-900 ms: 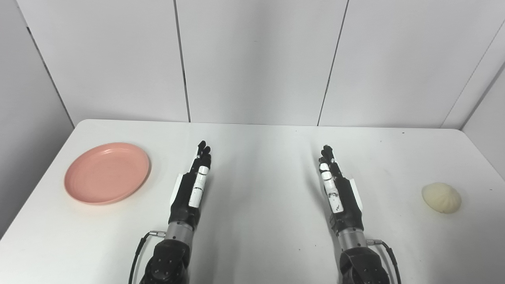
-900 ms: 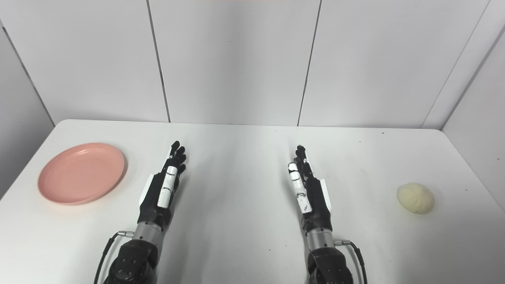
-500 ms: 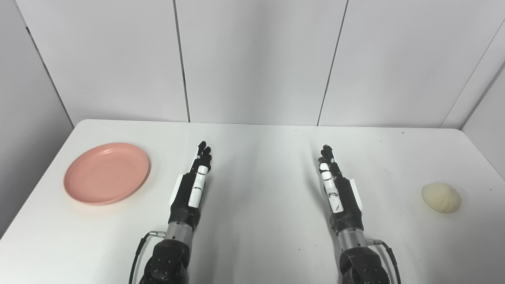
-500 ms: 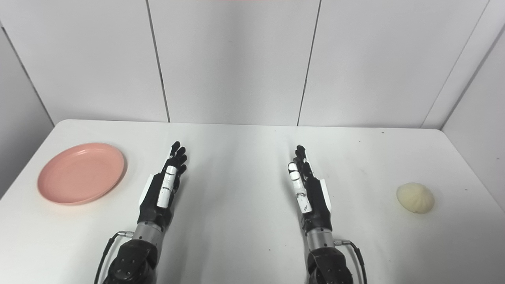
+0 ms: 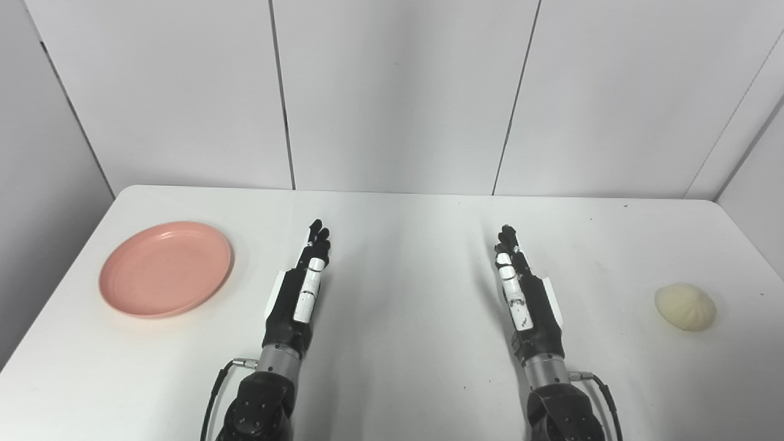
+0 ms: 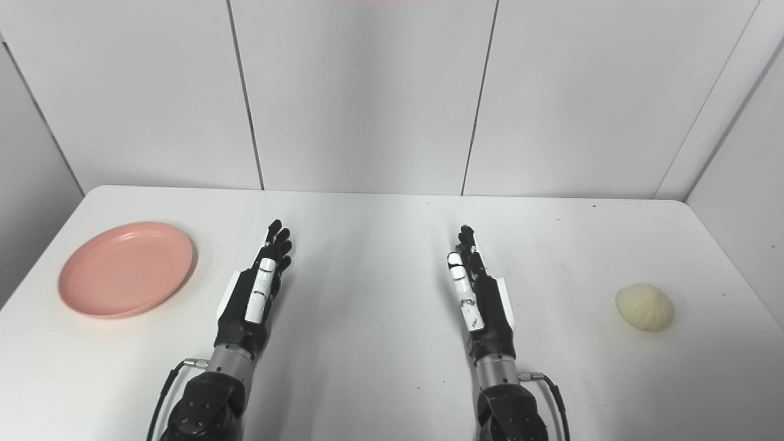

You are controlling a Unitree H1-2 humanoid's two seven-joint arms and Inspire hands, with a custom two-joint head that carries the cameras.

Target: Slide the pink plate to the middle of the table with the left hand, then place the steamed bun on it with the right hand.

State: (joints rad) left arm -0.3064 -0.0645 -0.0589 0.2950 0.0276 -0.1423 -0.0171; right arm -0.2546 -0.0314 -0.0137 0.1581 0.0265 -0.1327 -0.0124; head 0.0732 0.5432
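Observation:
The pink plate (image 5: 165, 268) lies flat near the table's left edge, with nothing on it. A pale cream steamed bun (image 5: 685, 306) rests on the table at the far right. My left hand (image 5: 298, 288) is stretched out edge-up over the table, to the right of the plate and apart from it, fingers straight, holding nothing. My right hand (image 5: 522, 291) stands the same way right of the table's centre, well to the left of the bun, open with nothing in it.
The white table (image 5: 404, 263) has rounded far corners and is closed in by grey wall panels (image 5: 392, 92) at the back and on both sides. Cables run off both wrists near the bottom of the picture.

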